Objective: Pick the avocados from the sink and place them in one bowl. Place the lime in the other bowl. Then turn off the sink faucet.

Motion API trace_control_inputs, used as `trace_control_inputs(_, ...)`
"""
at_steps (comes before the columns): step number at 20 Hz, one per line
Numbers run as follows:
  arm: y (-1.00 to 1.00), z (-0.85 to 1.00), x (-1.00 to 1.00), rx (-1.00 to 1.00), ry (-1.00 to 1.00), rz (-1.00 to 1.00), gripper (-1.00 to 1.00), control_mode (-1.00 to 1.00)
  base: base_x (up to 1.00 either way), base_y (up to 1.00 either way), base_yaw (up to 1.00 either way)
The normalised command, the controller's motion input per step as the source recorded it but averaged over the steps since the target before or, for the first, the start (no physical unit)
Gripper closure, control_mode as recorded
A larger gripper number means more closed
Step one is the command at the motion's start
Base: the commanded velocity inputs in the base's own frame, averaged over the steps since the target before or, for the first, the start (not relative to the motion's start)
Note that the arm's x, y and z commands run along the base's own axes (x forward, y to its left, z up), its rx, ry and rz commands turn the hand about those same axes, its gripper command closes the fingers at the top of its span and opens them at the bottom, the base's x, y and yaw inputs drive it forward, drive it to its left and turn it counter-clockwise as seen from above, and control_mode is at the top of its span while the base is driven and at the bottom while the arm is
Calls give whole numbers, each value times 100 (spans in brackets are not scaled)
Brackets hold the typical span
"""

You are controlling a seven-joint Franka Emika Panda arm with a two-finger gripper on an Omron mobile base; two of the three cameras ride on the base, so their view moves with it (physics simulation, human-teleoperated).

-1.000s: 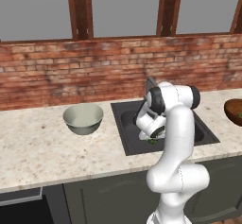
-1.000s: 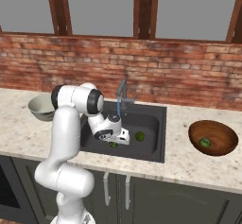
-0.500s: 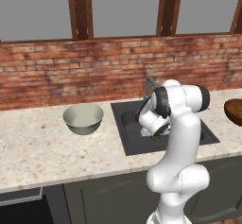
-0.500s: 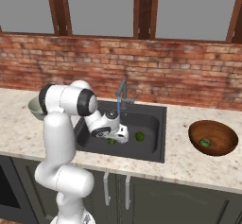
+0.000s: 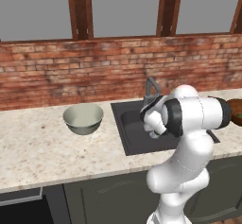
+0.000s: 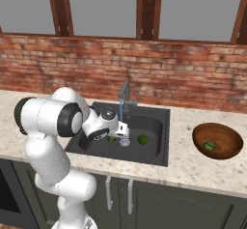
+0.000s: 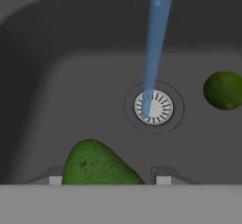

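**Gripper low in the sink, holding the remaining avocado**

Far left on the bench (image 5: pixel 33 147) stands the pale grey-green bowl (image 5: pixel 83 118), with nothing to be seen in it. Next along, the sink (image 6: pixel 154 126) has water falling from the faucet (image 6: pixel 124 93) onto the round drain (image 7: pixel 153 107). The gripper (image 7: pixel 106 181) hangs low in the basin; its two finger tips sit spread, one on each side of an avocado (image 7: pixel 97 166) lifted off the sink floor, already closed on it as far as the hand view shows. The lime (image 7: pixel 224 90) rests beyond the drain, well apart from the avocado. At the far right, the brown bowl (image 6: pixel 218 140) holds one green fruit (image 6: pixel 209 146), probably the first avocado.

The avocado should be light and firm, but wet and rounded, so likely slippery. A grip across its widest middle, rather than its tapered end, would hold best.
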Motion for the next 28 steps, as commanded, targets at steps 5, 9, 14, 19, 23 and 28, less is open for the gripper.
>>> trace_control_inputs(5,-8,91,-34,0,-1,0,100,-100,0,0,0)
trace_control_inputs(9,-14,93,-29,0,0,0,100,-100,0,0,0)
trace_control_inputs(14,-20,99,-10,1,0,0,100,-100,0,0,0)
trace_control_inputs(19,-20,98,-16,0,0,0,100,-100,0,0,0)
trace_control_inputs(23,-27,78,-48,0,0,0,100,-100,0,0,0)
trace_control_inputs(28,-35,27,-68,0,0,0,100,-100,0,0,0)
